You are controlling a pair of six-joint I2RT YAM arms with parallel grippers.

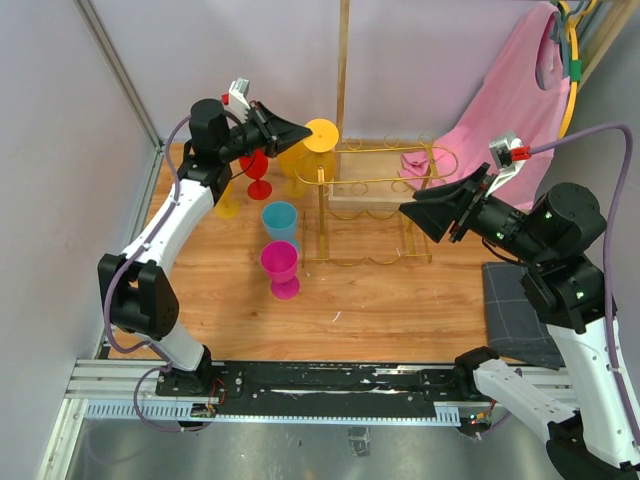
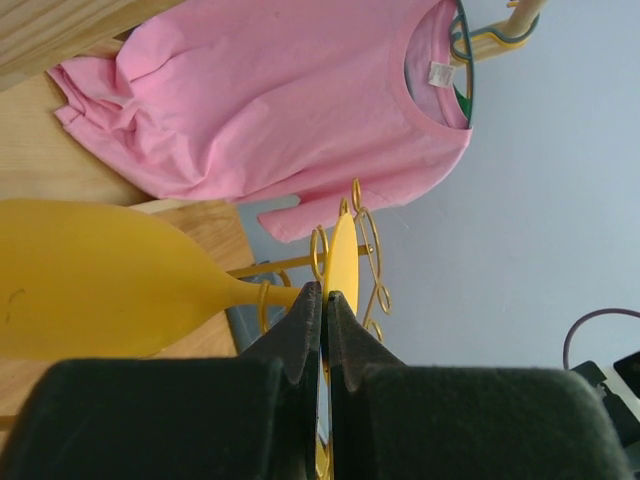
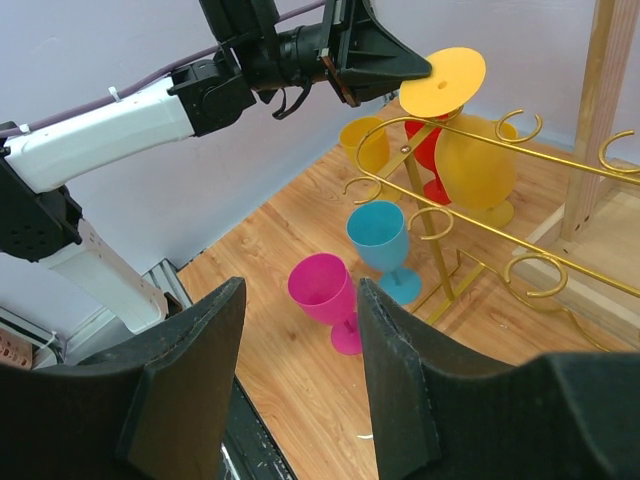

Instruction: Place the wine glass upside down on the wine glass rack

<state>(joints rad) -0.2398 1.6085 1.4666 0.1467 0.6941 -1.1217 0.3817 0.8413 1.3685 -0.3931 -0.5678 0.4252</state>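
Upper centre, top view: item one, yellow wine glass (image 1: 321, 134), inverted, foot uppermost, bowl hanging at the left end of the gold wine glass rack (image 1: 372, 183). The stem appears to sit between the looped rail ends; whether the foot bears on the rails cannot be told.

Item two, left end effector (image 1: 300, 132), pinched tight on the thin rim of the foot.

Item three, right end effector (image 1: 425, 215), centre right, jaws half apart with nothing between them, near the rack's right end.

Hazards, as judged:
- An edge grip on a thin disc may let the glass swing or slip.
- Release before both rails carry the foot would drop it onto the red glass (image 1: 257, 170) or the surface (image 1: 400, 310).
- A skewed stem could snag a loop and shift the light frame.

Markings: white collar tag (image 2: 437, 72) on the pink shirt (image 2: 280, 110), too small to read; no brand legible elsewhere.
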